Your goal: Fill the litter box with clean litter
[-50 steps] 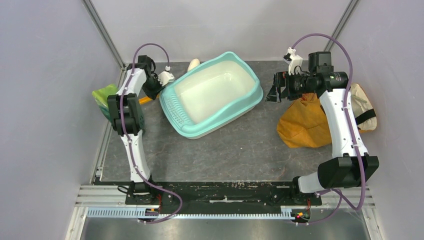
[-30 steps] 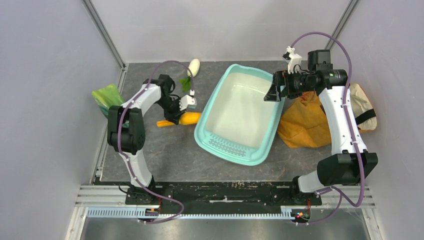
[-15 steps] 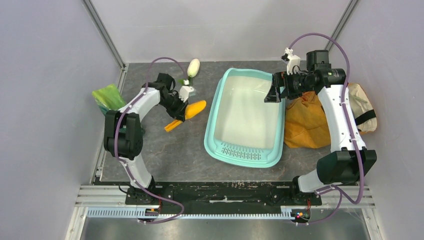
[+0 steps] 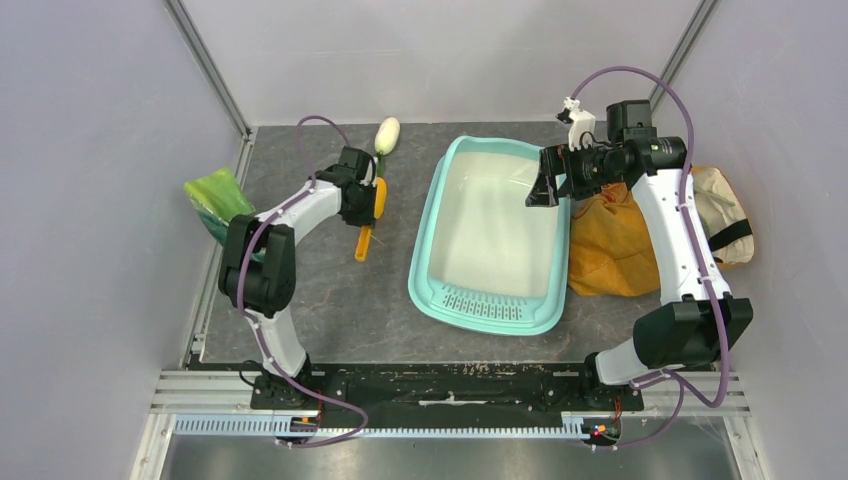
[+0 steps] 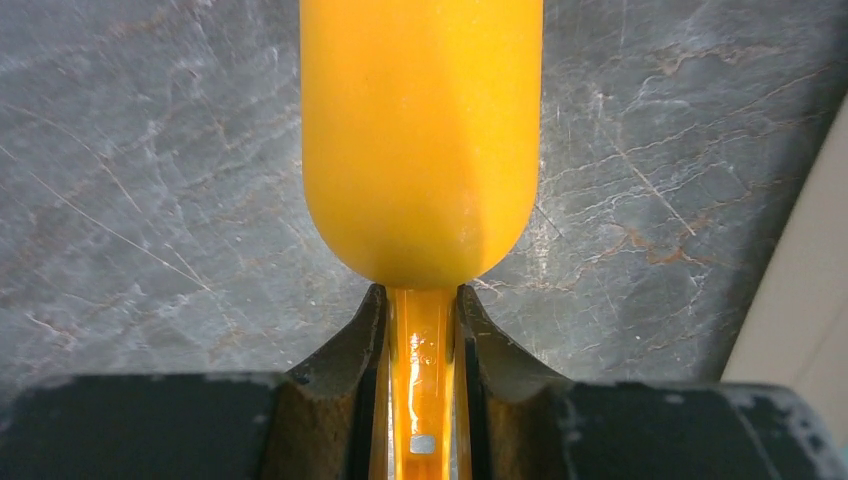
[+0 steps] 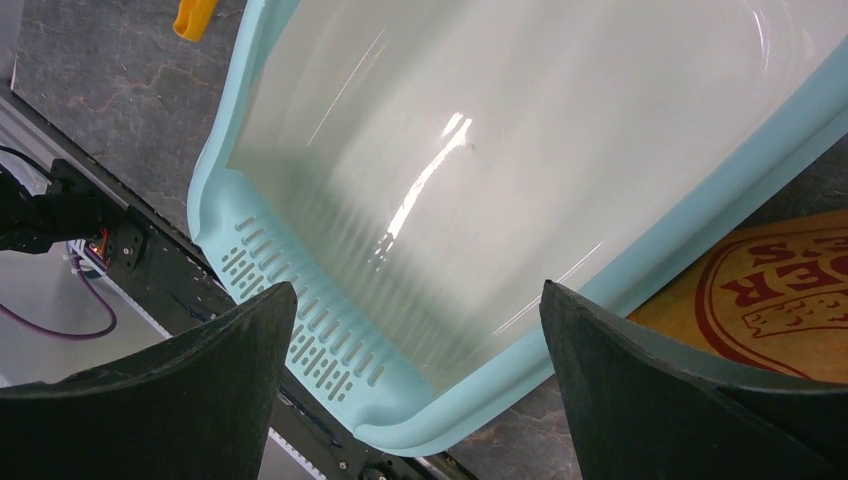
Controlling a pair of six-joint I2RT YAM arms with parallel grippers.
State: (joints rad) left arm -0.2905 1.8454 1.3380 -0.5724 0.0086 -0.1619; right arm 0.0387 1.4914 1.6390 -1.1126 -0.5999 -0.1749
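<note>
- Though partly covered by everything listed below, grey veined table point(image 4: 330, 300); near edge hidden under the arms' black mounting rail point(image 4: 440, 385).
- Litter box point(image 4: 424, 262), flat at table centre between both arms, slotted grille point(image 4: 490, 302) toward the bases, basin glossy white; part of far right rim hidden beneath right gripper point(image 4: 541, 190); cropped at top and right in right wrist view.
- Orange cloth bag point(image 4: 610, 255), just beside the box's right rim, partly hidden by right arm point(image 4: 680, 230); dark red round print point(image 6: 775, 285) with lettering, cut off by frame edge and finger, not readable.
- Green pouch point(image 4: 213, 195) at left table edge, near end behind left arm point(image 4: 290, 210); printing too small to read.
- Orange scoop point(image 4: 377, 198), left of the box and apart from it; bowl cropped at top in left wrist view.
- White oblong object point(image 4: 387, 134) near far edge; identity unclear.
- Left gripper point(image 5: 420, 300): fingers narrowed onto the scoop's handle just below the bowl.
- Right gripper: fingers spread wide, gripping nothing, over the box's basin.
</note>
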